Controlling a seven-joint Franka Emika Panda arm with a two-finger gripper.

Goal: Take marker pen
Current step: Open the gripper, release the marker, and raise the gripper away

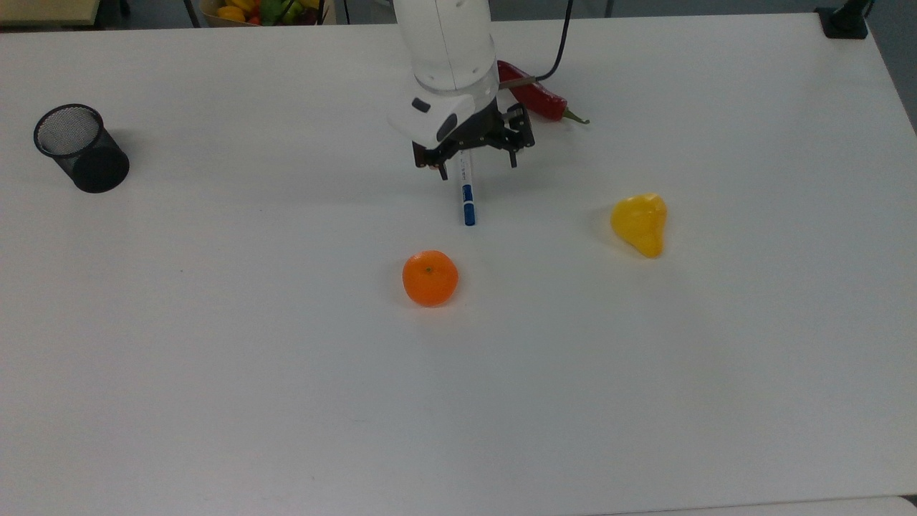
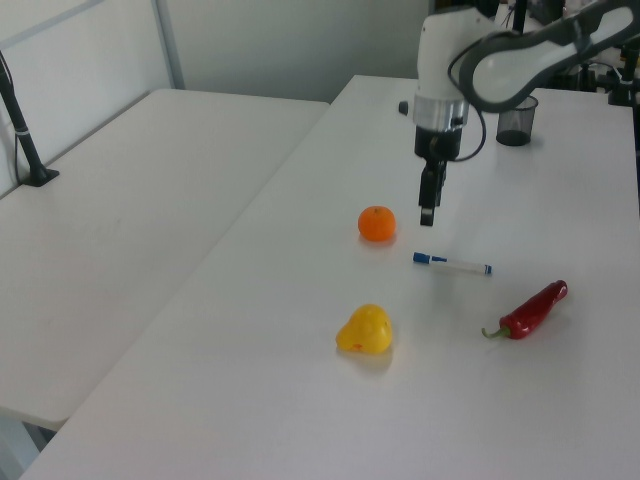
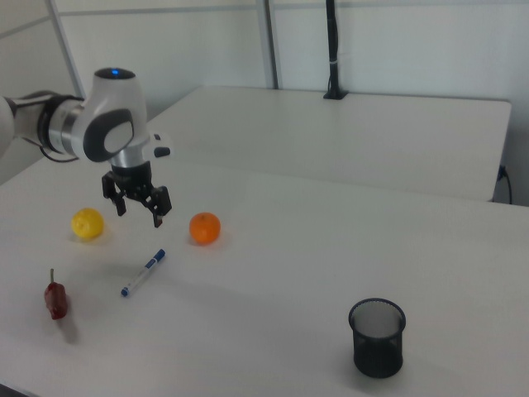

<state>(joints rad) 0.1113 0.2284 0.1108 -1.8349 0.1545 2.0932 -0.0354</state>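
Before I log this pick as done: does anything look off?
Yes. The pen lies flat on the table between orange and chilli, while the gripper hangs above it, fingers open, holding nothing.

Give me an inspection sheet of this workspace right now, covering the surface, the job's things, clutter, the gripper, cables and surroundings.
Surface: white table, bare apart from a few items.
Job's things: marker pen lies flat on the table, not held, blue cap toward the orange.
Clutter: orange; yellow pear-shaped fruit; red chilli; black mesh pen cup, upright.
Gripper: gripper open, raised above the marker pen, holding nothing.
Cables: black cable runs along the arm, passing above the chilli in the top view.
Surroundings: second white table alongside; bowl of fruit beyond the top view's far edge; black post on the second table.
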